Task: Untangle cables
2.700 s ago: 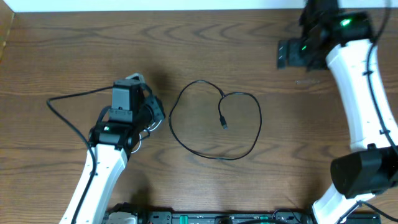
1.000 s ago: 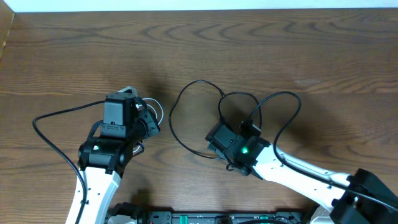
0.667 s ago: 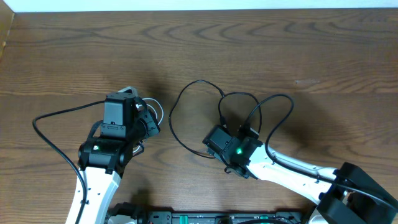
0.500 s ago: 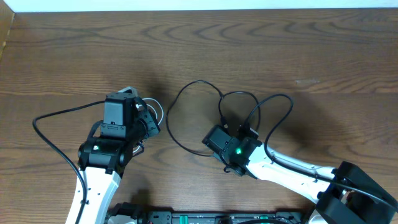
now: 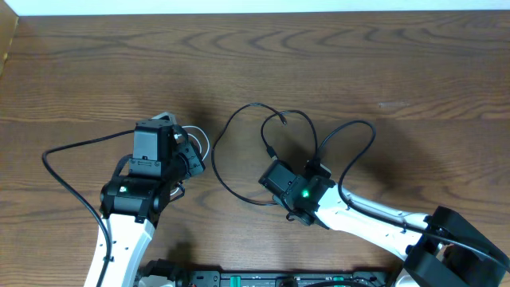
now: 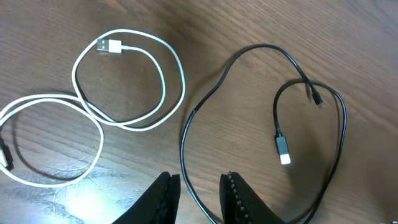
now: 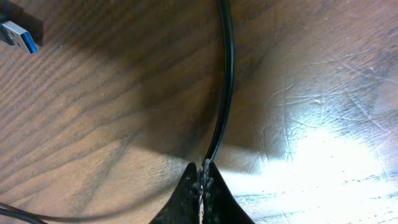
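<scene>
From where I stand, the two cables already lie apart on the table (image 5: 398,64), so the work left looks to be opening out each cord's own loops. The white cable (image 6: 181,81) sits in two loose rings on the left side, just beside the left arm, with its metal plug (image 6: 111,45) lying flat and free. I see nothing holding it. The left gripper (image 6: 198,177) hovers well above the wood with its jaws a narrow gap apart and nothing between them. My guess is that it is parked there, out of the way but close to hand. The black cable (image 6: 185,134) makes a big heart-shaped loop in the middle of the table. One end curls back inside the loop, where its plug (image 6: 283,148) rests on the wood. The loop's near edge runs beneath the left fingers, though they don't seem to touch it. The right gripper (image 7: 202,167) is down on the near part of that loop with its jaws pinched tight on the black cord, which runs straight out from between the tips. Grabbing the cord on a bare stretch, well away from the plugs, makes sense to me. From there it can drag the loop open without a plug snagging. The cord is thin and limp, so a quick tug could let it slip out.
</scene>
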`<state>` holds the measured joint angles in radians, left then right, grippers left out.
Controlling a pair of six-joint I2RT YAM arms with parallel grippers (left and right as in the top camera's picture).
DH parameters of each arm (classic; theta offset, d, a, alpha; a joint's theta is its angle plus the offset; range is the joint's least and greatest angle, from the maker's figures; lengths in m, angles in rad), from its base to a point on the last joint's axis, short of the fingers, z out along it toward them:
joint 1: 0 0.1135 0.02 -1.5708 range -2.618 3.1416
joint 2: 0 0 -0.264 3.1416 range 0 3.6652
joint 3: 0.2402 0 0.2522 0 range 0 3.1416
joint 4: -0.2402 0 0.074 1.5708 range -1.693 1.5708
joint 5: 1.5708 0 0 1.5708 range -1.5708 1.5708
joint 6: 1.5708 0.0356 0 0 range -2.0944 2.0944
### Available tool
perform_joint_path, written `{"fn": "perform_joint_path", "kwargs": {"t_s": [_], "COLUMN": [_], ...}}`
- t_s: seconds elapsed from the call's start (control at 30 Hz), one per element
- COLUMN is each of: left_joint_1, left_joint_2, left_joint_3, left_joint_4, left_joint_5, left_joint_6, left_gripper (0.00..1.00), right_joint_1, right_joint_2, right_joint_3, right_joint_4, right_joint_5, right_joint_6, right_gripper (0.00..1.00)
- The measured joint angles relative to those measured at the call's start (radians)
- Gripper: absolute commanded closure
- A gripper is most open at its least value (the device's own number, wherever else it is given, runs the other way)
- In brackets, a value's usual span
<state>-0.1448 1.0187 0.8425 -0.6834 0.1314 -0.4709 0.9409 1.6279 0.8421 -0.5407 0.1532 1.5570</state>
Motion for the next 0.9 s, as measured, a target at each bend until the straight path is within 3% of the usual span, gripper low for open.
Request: {"fn": "perform_joint_path", "kwargs": {"t_s": [0.03, 0.07, 0.33, 0.63, 0.7, 0.77, 0.83, 0.9], "left_joint_1": [0.0, 0.0, 0.0, 0.0, 0.0, 0.0, 0.0, 0.0], "left_joint_2": [0.0, 0.0, 0.0, 0.0, 0.0, 0.0, 0.0, 0.0], "left_joint_3": [0.0, 0.0, 0.0, 0.0, 0.0, 0.0, 0.0, 0.0], "left_joint_4": [-0.001, -0.003, -0.005, -0.005, -0.005, -0.005, -0.005, -0.004], "left_joint_5": [0.0, 0.0, 0.0, 0.0, 0.0, 0.0, 0.0, 0.0], "left_joint_6": [0.0, 0.0, 0.0, 0.0, 0.0, 0.0, 0.0, 0.0], "left_gripper": [0.73, 0.73, 0.73, 0.73, 0.73, 0.73, 0.73, 0.73], "right_joint_1": [0.0, 0.0, 0.0, 0.001, 0.001, 0.001, 0.001, 0.001], "right_joint_2": [0.0, 0.0, 0.001, 0.051, 0.071, 0.086, 0.093, 0.099], "right_joint_3": [0.0, 0.0, 0.0, 0.019, 0.035, 0.046, 0.048, 0.048], "right_joint_4": [0.0, 0.0, 0.0, 0.096, 0.126, 0.142, 0.143, 0.142], "right_joint_5": [-0.004, -0.006, -0.018, -0.001, 0.001, 0.001, -0.002, -0.005], "right_joint_6": [0.002, 0.002, 0.0, -0.002, -0.004, -0.005, -0.007, -0.009], "right_gripper": [0.17, 0.16, 0.13, 0.21, 0.26, 0.4, 0.57, 0.82]}}
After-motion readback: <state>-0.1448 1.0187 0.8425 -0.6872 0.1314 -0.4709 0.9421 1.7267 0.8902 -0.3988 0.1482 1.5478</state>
